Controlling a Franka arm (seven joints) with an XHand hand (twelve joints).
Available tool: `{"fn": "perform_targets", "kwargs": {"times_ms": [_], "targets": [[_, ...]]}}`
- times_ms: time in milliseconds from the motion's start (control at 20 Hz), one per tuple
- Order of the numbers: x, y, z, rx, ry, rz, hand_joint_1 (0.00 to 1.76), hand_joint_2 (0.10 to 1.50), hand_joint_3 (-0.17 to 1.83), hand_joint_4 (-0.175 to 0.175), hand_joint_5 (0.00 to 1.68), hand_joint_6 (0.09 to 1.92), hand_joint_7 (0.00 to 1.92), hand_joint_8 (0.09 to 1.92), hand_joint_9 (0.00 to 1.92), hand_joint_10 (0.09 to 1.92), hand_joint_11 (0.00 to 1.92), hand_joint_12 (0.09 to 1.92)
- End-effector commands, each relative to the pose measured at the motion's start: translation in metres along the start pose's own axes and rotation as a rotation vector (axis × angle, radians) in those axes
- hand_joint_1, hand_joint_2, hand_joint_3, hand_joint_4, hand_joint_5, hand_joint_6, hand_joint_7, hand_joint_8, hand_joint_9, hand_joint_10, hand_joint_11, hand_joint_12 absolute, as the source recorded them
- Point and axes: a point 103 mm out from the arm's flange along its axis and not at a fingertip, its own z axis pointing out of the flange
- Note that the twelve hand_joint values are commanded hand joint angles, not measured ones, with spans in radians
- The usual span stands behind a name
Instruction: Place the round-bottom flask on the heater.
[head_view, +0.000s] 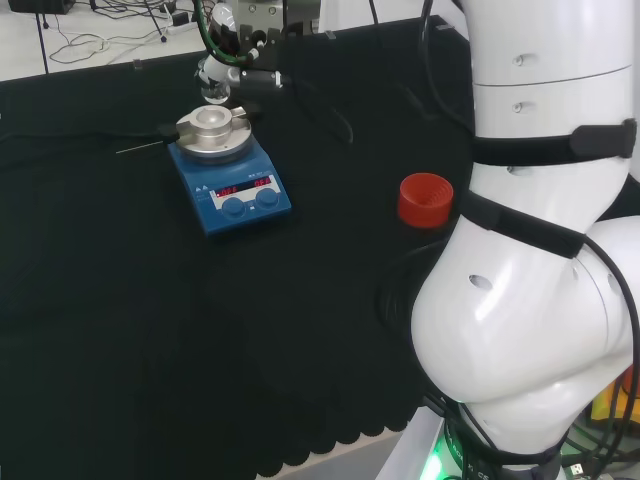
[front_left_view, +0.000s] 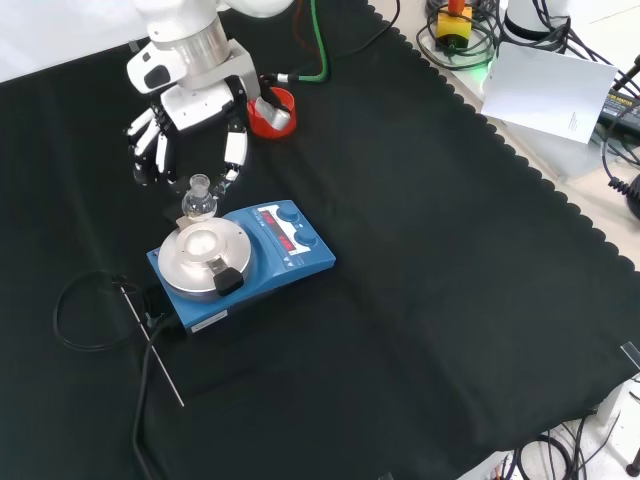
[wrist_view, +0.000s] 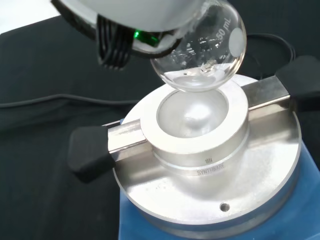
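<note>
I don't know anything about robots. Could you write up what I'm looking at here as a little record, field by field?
Machine: white arm with a black and white hand
Hand: fingers pinching the neck of the round-bottom flask
Flask: clear glass, held just above the heater's bowl, not yet seated
Heater: blue base, round metal top with a bowl-shaped block
Block handles: black, one on each side
Also on the cloth: red ribbed ring, apart from the heater
Surface: black cloth

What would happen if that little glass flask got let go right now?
The round-bottom flask is clear glass, so probably fragile. It hangs just above the heater's metal bowl; its curved base would likely settle there. On flat cloth it would probably roll. The hand holds it by the neck.
</note>
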Motion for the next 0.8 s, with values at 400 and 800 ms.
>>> {"fn": "perform_targets", "kwargs": {"times_ms": [400, 800], "targets": [[-0.006, 0.015, 0.025, 0.042, 0.003, -0.042, 1.14, 0.64, 0.81, 0.004, 1.15, 0.96, 0.45, 0.71, 0.66, 0.61, 0.26, 1.37], [-0.004, 0.022, 0.03, 0.057, 0.007, -0.047, 1.14, 0.64, 0.81, 0.004, 1.15, 0.96, 0.45, 0.71, 0.66, 0.61, 0.26, 1.37]]}}
